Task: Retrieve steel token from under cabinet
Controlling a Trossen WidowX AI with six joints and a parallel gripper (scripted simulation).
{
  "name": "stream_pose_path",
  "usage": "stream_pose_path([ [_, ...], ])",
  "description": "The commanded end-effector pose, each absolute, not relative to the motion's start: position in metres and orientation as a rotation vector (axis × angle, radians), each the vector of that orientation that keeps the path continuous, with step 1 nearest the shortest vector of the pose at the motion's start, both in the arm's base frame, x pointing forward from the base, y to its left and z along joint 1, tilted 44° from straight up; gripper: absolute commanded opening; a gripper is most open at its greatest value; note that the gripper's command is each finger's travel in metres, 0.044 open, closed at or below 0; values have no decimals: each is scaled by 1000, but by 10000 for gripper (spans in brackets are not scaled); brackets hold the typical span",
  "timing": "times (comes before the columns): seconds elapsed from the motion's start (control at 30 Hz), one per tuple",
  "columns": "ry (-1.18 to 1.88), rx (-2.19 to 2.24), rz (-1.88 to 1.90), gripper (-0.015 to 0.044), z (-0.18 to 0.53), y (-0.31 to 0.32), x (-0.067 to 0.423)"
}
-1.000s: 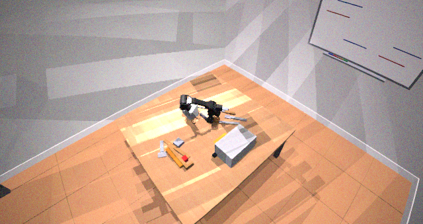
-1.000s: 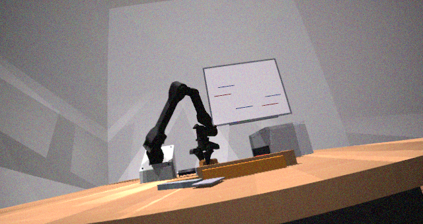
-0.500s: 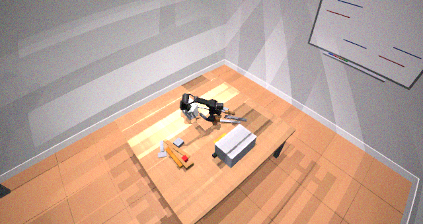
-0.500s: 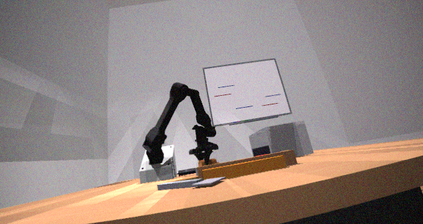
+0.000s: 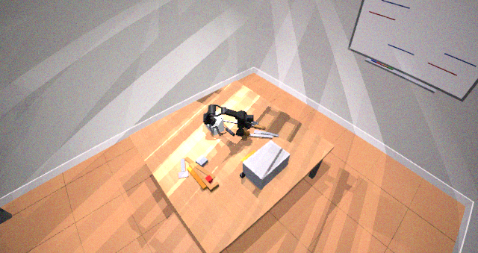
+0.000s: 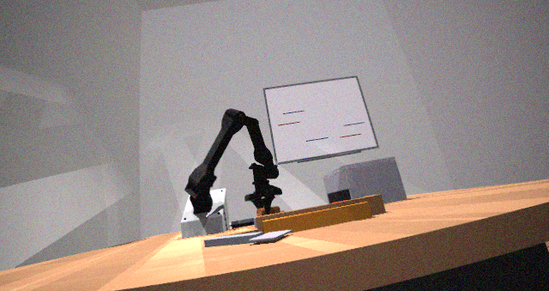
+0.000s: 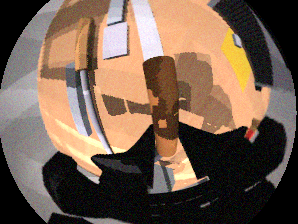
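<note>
The grey cabinet [image 5: 266, 163] [image 6: 371, 181] stands on the table. A yellow marked area [image 5: 248, 156] [image 7: 231, 55] lies in front of it. A small grey-blue piece [image 7: 237, 41] shows on the yellow near the cabinet; it may be the token, but it is too small to tell. My gripper [image 5: 243, 133] [image 6: 266, 210] [image 7: 163, 124] points down, shut on the brown handle [image 7: 162, 100] of a tool with a flat, pale metal blade [image 7: 148, 30] [image 5: 261, 135]. The blade points away from the fingers. Whether the tool touches the table is unclear.
A second brown-handled tool [image 7: 85, 45] with a curved metal rod, a grey bar [image 7: 77, 100] and a strip with a square end [image 7: 115, 41] lie beside the held tool. Wooden bars [image 5: 196, 176] [image 6: 317, 215], a red block [image 5: 209, 178] and a grey block [image 5: 202, 161] lie farther off.
</note>
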State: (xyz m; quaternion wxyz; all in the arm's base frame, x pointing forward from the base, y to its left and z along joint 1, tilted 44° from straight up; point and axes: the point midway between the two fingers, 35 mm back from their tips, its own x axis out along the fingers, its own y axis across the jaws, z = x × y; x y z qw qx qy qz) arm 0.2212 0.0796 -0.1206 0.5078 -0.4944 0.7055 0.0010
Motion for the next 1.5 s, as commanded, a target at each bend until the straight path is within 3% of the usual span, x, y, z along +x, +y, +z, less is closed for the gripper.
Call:
stream_pose_path([
  [0.0,1683,-1182,8,0,-124,89,224],
  [1.47,1682,-1178,12,0,-159,128,214],
])
